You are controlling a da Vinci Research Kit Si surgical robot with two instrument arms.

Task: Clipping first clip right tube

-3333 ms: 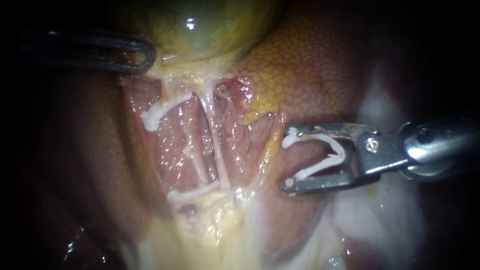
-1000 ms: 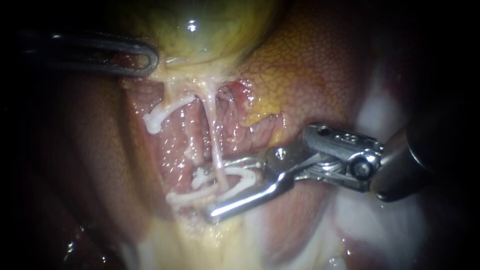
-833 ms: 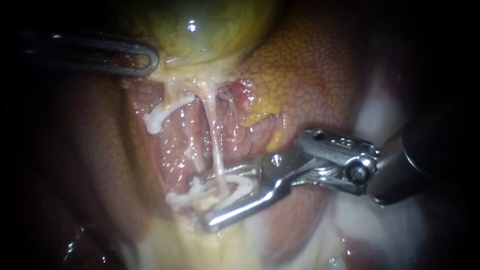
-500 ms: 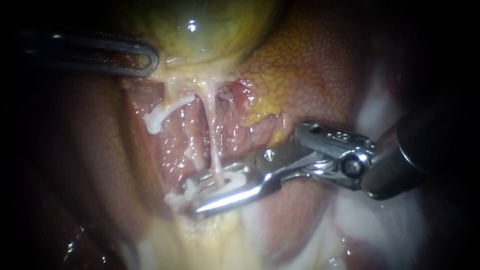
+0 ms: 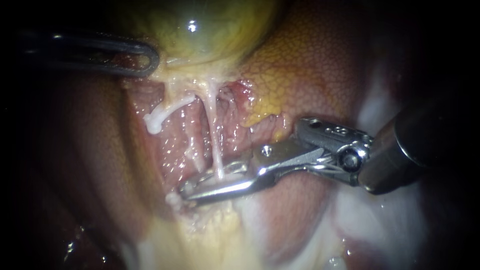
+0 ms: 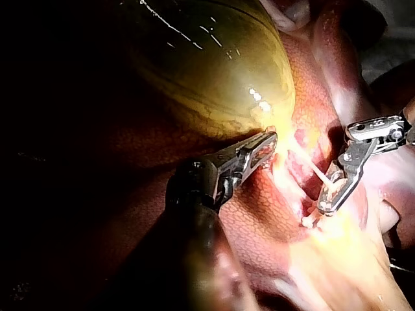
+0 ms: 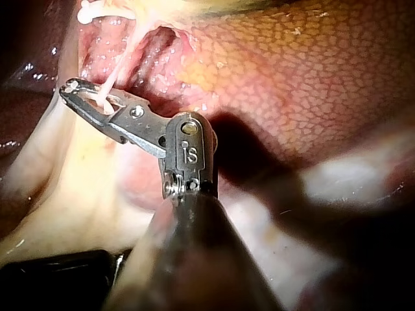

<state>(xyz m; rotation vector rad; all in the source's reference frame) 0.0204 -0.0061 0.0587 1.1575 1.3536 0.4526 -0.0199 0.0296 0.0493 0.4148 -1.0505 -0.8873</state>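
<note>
The right tube [image 5: 214,135] runs pale and thin from the yellow-green gallbladder [image 5: 200,30] down to my right instrument [image 5: 186,190]. Its jaws lie nearly together across the tube's lower end, shut on a white clip [image 5: 227,172] pressed around it. In the right wrist view the tube [image 7: 120,78] enters those jaws [image 7: 74,89] from above. My left instrument [image 5: 147,59] is shut on tissue at the gallbladder's neck, as the left wrist view also shows [image 6: 267,144]. The left tube carries another white clip [image 5: 162,112].
Mottled orange-red liver [image 5: 310,75] lies right of the tubes, above my right instrument's shaft [image 5: 400,150]. Pale yellow fatty tissue [image 5: 210,230] spreads below the jaws. A white clip end [image 5: 172,200] shows just below the jaw tips.
My right instrument brought an open clip from the right to the right tube's lower end. Over the last second its jaws closed, flattening the clip around the tube. The left instrument stayed put.
</note>
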